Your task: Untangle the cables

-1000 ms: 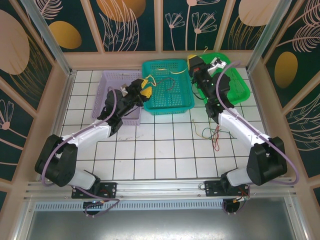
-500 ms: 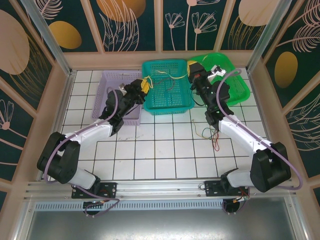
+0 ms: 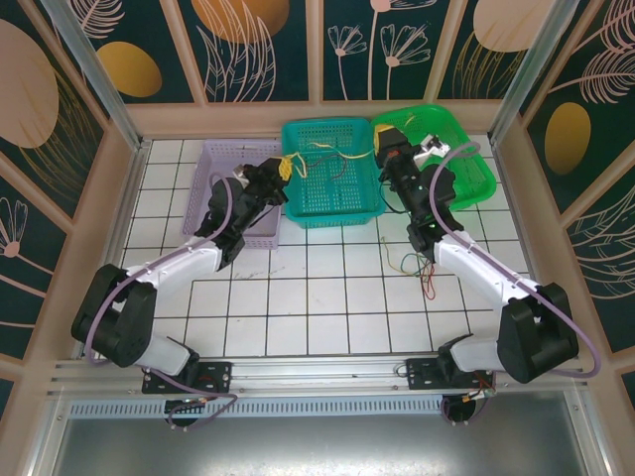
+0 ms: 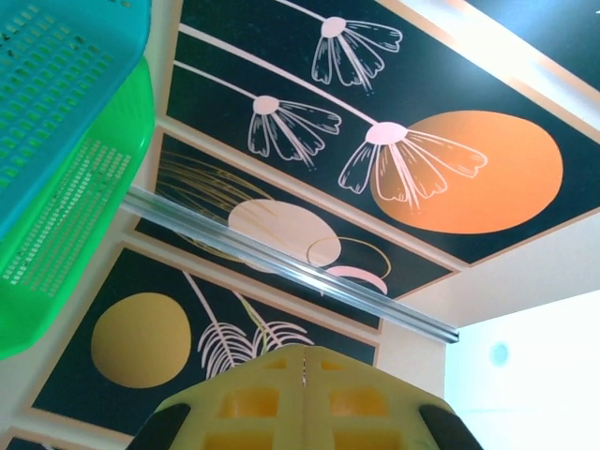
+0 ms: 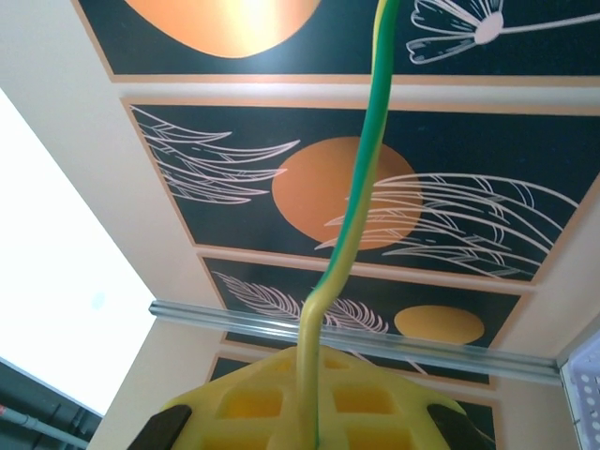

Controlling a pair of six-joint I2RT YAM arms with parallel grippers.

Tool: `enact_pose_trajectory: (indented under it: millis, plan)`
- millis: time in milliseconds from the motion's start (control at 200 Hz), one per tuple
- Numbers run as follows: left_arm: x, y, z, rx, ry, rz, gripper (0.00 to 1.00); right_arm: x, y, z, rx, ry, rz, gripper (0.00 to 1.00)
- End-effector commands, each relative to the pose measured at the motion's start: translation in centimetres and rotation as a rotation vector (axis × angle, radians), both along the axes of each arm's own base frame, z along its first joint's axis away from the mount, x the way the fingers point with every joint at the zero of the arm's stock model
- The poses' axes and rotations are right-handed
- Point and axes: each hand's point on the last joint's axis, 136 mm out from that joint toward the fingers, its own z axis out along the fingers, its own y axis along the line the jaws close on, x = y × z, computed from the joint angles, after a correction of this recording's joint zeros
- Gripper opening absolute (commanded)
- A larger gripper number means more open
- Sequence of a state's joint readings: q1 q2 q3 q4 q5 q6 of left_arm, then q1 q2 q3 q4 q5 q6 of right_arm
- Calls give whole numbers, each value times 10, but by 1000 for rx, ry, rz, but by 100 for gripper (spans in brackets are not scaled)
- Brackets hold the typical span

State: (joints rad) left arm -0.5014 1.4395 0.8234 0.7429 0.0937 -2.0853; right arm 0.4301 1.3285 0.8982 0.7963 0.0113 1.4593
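Over white-tiled surface, upper centre: just shut left pincer beside teal basket, catch unclear; clamps green-yellow cable in closed right pincer; readies separation.

A robot test cell in a lab — two arms bolted to an aluminium rail, white tiled table, printed flower panels all round.

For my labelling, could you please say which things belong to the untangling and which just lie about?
Job: loose wires; yellow wire; green-yellow wire in right tool.
Lying about: purple basket; teal basket; green basket.
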Motion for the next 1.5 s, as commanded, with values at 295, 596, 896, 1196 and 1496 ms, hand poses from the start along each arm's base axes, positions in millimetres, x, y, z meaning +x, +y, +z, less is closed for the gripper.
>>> enact_pose_trajectory:
  millis: [295,596,896,1196,1496]
  plan:
    - [-81,35,-79,228,288,-52,0,27,-78,89,-209,-382,-254,0]
    - [-136,82,-133,394,434,8,0,45,-112,117,-321,-490,-295,0]
    - [-148,114,-142,582,478,92,0,44,-114,121,-361,-492,-253,0]
    - [-111,152,-71,1101,332,209,0,20,-102,102,-557,-442,-118,0]
    - [-44,196,18,1503,117,344,0,-19,-86,49,-742,-309,0,0]
